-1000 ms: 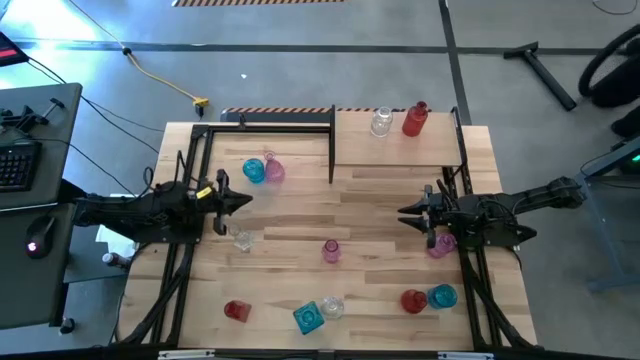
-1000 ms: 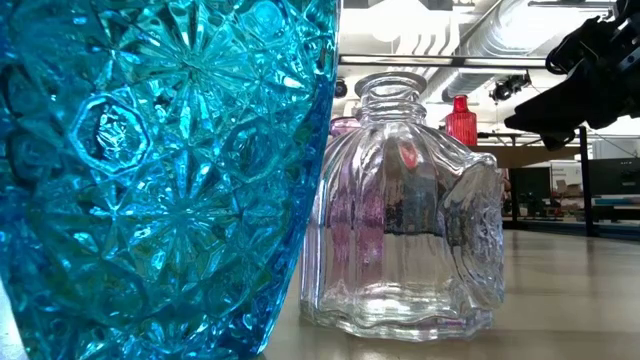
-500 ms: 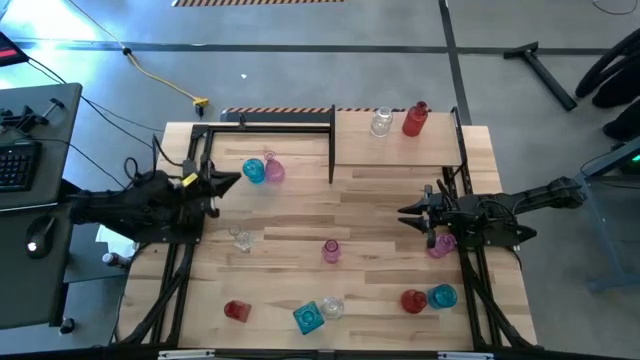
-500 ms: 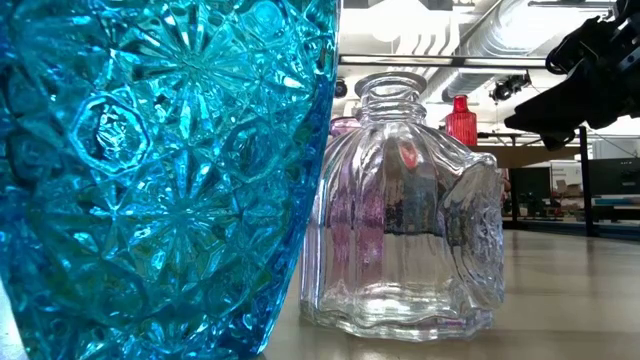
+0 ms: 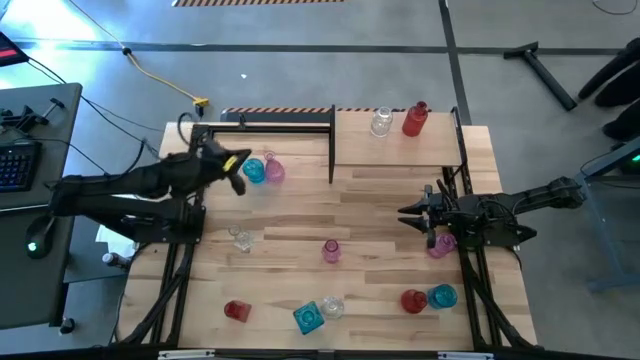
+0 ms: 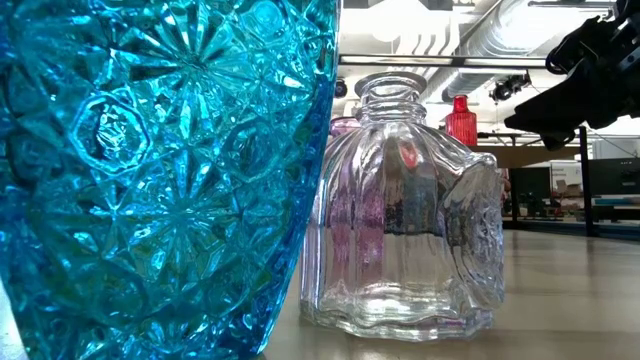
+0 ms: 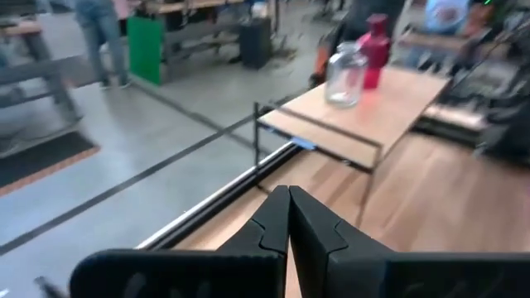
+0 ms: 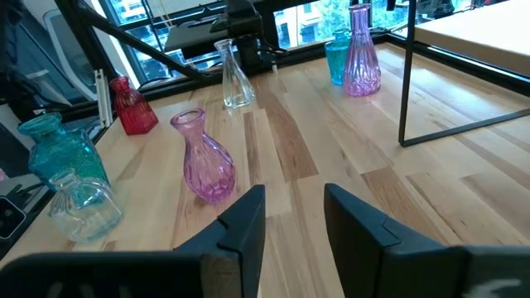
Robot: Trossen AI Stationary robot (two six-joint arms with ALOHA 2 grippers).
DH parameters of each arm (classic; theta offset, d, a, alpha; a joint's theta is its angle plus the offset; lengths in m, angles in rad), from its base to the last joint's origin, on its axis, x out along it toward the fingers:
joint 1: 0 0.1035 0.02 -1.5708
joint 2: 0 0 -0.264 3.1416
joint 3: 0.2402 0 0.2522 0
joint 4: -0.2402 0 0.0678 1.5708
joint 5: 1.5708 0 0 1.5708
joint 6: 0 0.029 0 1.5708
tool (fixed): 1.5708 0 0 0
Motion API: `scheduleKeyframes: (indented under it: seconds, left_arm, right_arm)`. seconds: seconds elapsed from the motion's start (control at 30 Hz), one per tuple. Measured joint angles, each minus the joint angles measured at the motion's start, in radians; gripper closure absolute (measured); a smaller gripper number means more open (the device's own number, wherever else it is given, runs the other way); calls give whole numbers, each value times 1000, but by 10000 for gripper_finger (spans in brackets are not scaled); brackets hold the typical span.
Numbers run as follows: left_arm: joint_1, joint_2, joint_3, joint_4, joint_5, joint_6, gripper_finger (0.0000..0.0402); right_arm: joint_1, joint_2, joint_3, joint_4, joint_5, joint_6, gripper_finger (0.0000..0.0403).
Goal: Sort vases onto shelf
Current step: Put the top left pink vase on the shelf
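Observation:
My left gripper (image 5: 240,168) is shut and holds nothing. It hangs raised over the table's far left, just left of a teal vase (image 5: 254,172) and a pink vase (image 5: 274,170). In the left wrist view its shut fingertips (image 7: 288,199) point toward the shelf (image 7: 389,103), which carries a clear vase (image 7: 344,74) and a red vase (image 7: 374,50). My right gripper (image 5: 404,213) waits open at the table's right with nothing between its fingers (image 8: 248,217). It faces a pink vase (image 8: 204,157) standing mid-table.
More vases stand on the table: a small clear one (image 5: 241,238), a red one (image 5: 236,311), a teal one (image 5: 308,317) and a clear one (image 5: 332,306) near the front edge, and a red (image 5: 413,300), a teal (image 5: 442,296) and a pink one (image 5: 441,244) by my right arm. A black shelf post (image 8: 406,83) rises nearby.
My left gripper has risen and gone toward the table's far edge, from beside the small clear vase to a spot next to the teal and pink vases. It has tipped up toward level and stays shut. My right arm has kept still.

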Motion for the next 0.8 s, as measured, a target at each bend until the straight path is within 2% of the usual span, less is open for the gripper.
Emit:
scheduleKeyframes:
  seconds: [0.2,0.63,0.8]
  left_arm:
    - [110,162,158,-106,61,-7,401]
    - [325,426,350,-172,361,-8,401]
    - [379,525,419,-269,448,-47,401]
  right_arm:
    - [0,0,0,0,0,0,295]
    - [0,0,0,0,0,0,295]
    - [0,0,0,0,0,0,295]
